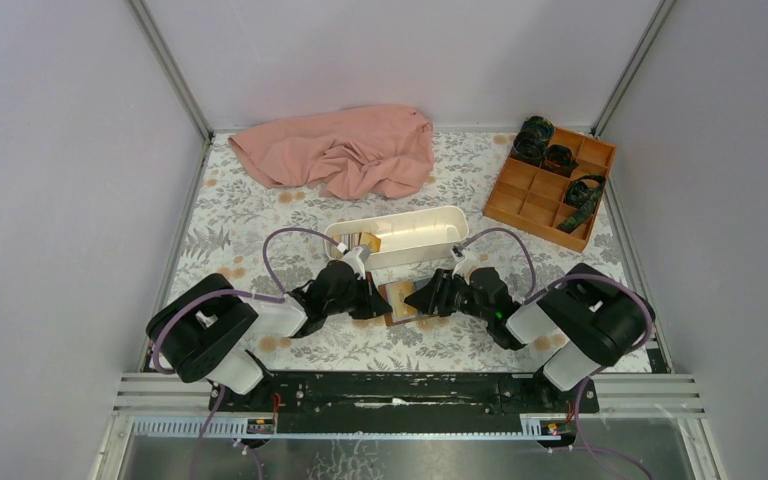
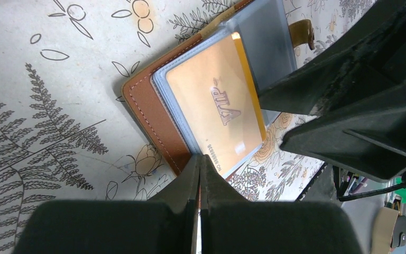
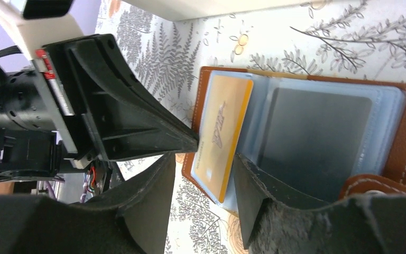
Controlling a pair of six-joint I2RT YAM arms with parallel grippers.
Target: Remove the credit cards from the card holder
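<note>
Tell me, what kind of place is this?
Probably a lab robot test booth: plain grey walls enclose a table, with a left arm and right arm bolted at its near edge.

The left arm (image 1: 265,318) and right arm (image 1: 535,320) reach low and inward, their tips nearly meeting. The left gripper (image 1: 378,300) is pinched closed. The right gripper (image 1: 420,298) has its fingers spread apart.

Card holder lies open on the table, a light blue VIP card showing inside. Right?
No. The VIP card is yellow-orange, not light blue, as the left wrist view shows. The card holder does lie open on the table.
</note>
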